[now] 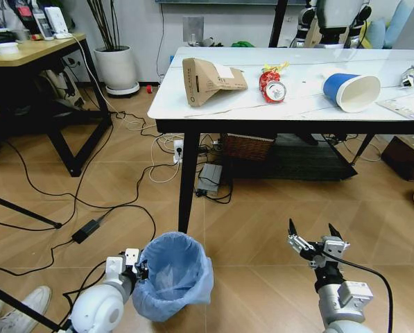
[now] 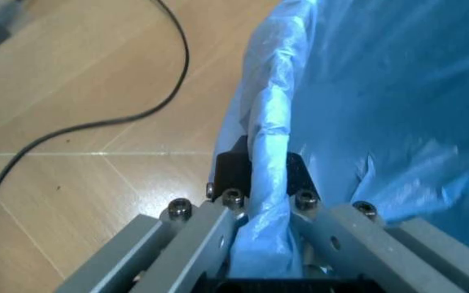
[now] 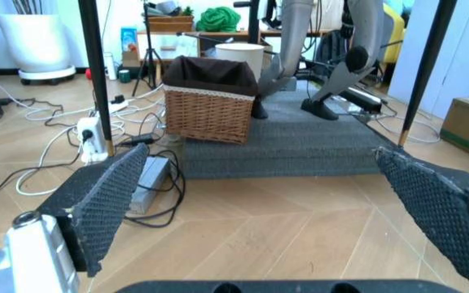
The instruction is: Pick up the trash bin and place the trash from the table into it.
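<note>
Up close, the left claw (image 2: 261,183) pinches the bagged rim of the trash bin (image 1: 173,272) on the floor before the counter (image 1: 193,104); the right claw (image 1: 315,237) gapes wide beside it

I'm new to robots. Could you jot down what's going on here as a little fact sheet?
Left claw: shut on the bag-covered rim of the trash bin, on the floor by the table leg
Right claw: open, holding nothing, low over the floor
Table: white marble-look top
Trash on table: brown carton, crushed red can, blue paper cup, all lying on their sides
Under table: wicker basket
</note>
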